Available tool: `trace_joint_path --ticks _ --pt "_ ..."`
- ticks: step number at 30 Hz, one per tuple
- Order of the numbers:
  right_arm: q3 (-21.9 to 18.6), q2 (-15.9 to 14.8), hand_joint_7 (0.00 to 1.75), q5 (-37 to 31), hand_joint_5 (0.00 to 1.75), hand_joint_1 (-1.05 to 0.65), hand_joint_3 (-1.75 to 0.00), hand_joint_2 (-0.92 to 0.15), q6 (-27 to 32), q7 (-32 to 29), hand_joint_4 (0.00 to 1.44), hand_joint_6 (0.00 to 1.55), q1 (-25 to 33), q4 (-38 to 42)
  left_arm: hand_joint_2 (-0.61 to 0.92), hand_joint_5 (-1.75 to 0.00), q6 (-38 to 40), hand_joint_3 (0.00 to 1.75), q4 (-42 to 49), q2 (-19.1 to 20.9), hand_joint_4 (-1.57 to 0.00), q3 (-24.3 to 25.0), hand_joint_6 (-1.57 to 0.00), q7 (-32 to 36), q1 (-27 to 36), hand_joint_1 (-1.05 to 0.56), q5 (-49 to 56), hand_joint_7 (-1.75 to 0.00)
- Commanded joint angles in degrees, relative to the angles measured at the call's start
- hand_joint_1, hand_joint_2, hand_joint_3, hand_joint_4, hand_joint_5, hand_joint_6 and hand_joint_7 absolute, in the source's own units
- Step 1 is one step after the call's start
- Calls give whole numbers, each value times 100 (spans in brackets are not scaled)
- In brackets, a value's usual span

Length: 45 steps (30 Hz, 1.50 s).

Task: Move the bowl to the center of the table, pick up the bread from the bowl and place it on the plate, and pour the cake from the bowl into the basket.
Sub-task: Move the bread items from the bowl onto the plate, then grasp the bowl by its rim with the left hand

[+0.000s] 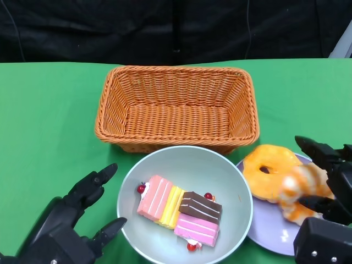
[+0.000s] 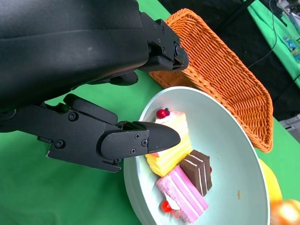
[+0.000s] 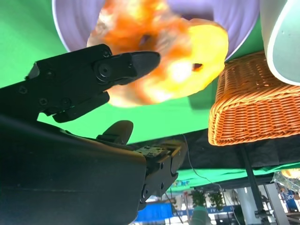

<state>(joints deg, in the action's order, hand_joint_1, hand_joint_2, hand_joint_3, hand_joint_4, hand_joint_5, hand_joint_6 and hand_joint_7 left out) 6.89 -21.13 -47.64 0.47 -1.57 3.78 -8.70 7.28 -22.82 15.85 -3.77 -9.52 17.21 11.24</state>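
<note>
- The bowl sits mid-surface, just in front of the basket, with the plate tucked against its right side.
- The bread rests on the plate; a blurred orange piece lies against the right robot hand. Those fingers have let go of it.
- The left robot hand hovers beside the bowl's left rim, fingers apart, holding nothing.
- The cake slices are in the bowl, so pouring looks like the step to come.
- To do it well: move the right robot hand away from the bread, take the bowl firmly by its rim, lift it over the basket's near wall, then tip slowly so the slices slide in rather than tumble onto the green surface.
- The left wrist view shows a fingertip poised over the bowl's rim near the cake, closer than the head view suggests.
- The right wrist view shows the bread from above, a finger crossing in front of it; the cake is out of sight there.
</note>
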Motion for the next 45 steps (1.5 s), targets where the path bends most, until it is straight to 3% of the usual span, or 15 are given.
trace_joint_path --ticks 1,9,18,22,25,27,31,37,41,45 --pt "32 -108 0 -157 67 -62 -13 -92 112 -54 5 8 68 -143 92 -20 45 48 -65 78 -26 89 -24 -54 22 -50 7 -2" --pt "-29 -54 2 -63 69 -62 -13 -92 -70 -365 3 11 192 -465 92 -21 -500 44 42 164 -26 141 -24 84 43 -51 194 -2" --pt "-232 87 4 540 74 -58 -11 -92 -243 -220 0 13 623 -1484 92 -18 -2918 45 623 1246 -15 415 -25 468 -97 -69 1428 -2" --pt "-324 161 4 763 74 -57 -13 -92 -283 -95 0 13 1063 -2058 92 -22 -4603 33 1392 1783 -20 511 -31 976 -520 -72 1907 -4" --pt "-383 241 4 927 81 -57 -14 -92 -263 6 0 12 1317 -2361 92 -30 -5429 16 1817 1954 -26 533 -35 1351 -842 -67 2296 -4" --pt "-427 287 3 1055 82 -55 -15 -92 -277 74 0 10 1438 -2483 92 -49 -5752 4 1985 1989 -25 543 -40 1541 -995 -62 2539 -4" --pt "-477 350 4 1295 82 -54 -17 -92 -363 226 0 10 1805 -2831 82 -76 -6228 0 2115 2048 -24 382 -51 1838 -1391 -57 3324 -5" --pt "-486 481 4 1432 82 -49 -17 -92 -376 335 0 10 2034 -3121 78 -90 -6262 0 2037 1943 -29 121 -60 2016 -1524 -52 3927 -9" --pt "-461 558 5 1436 83 -49 -18 -92 -389 364 0 10 2067 -3182 78 -120 -6185 0 2073 1865 -29 -138 -76 2017 -1576 -44 4081 -17" --pt "-409 647 5 1391 83 -48 -18 -92 -342 427 0 9 2071 -3256 79 -132 -6175 0 2178 1850 -29 -305 -75 2174 -1613 -42 4228 -33"
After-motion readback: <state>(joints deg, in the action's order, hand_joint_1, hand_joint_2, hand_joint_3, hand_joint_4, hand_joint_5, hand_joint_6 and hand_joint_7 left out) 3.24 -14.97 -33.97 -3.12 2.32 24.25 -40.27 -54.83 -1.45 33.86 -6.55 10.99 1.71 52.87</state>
